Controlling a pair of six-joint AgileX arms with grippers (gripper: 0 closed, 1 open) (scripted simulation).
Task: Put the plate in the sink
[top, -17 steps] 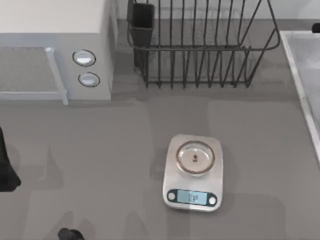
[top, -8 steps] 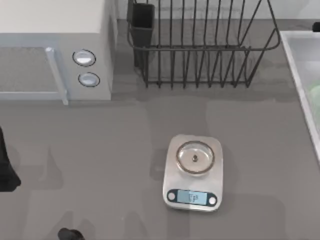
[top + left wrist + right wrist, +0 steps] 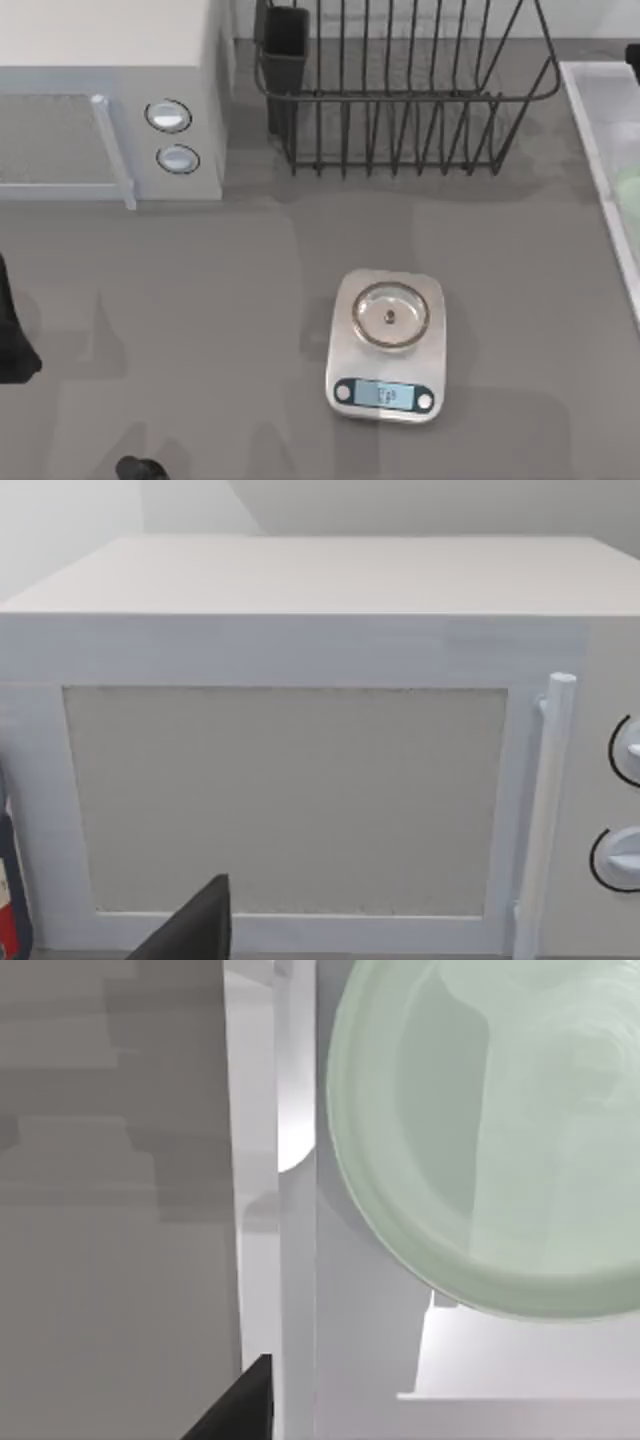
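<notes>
At the right edge of the top view, the sink (image 3: pixel 606 150) occupies the worktop (image 3: pixel 200 300) border, and a pale green sliver of the plate (image 3: pixel 631 187) shows inside it. In the right wrist view the plate (image 3: pixel 480 1130) lies within the sink (image 3: pixel 296 1260), beyond a dark finger tip (image 3: pixel 240 1405) of the right pincer (spread or pressed together: cannot tell). The left arm (image 3: pixel 12 340) is parked at the left edge, facing the microwave (image 3: pixel 300 780). The kitchen scale (image 3: pixel 387 345) sits at lower centre.
</notes>
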